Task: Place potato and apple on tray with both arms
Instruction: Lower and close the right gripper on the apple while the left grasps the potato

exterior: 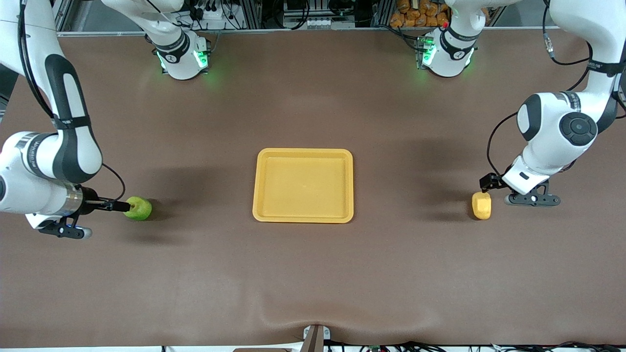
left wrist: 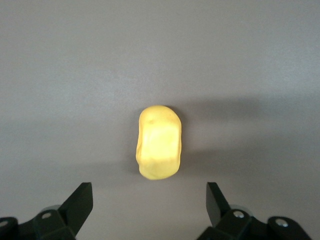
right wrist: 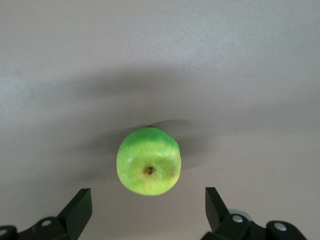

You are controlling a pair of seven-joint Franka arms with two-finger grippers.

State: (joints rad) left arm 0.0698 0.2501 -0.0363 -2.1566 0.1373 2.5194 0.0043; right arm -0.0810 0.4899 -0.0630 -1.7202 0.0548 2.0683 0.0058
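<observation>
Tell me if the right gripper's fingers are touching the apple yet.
Apart. The right wrist view shows the right gripper open, with bare table between each finger and the apple, which sits on the table ahead of the fingertips.

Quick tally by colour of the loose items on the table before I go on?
Green: 1, the apple
Pale yellow: 1, the potato
Yellow-orange: 1, the tray
Total: 3
</observation>
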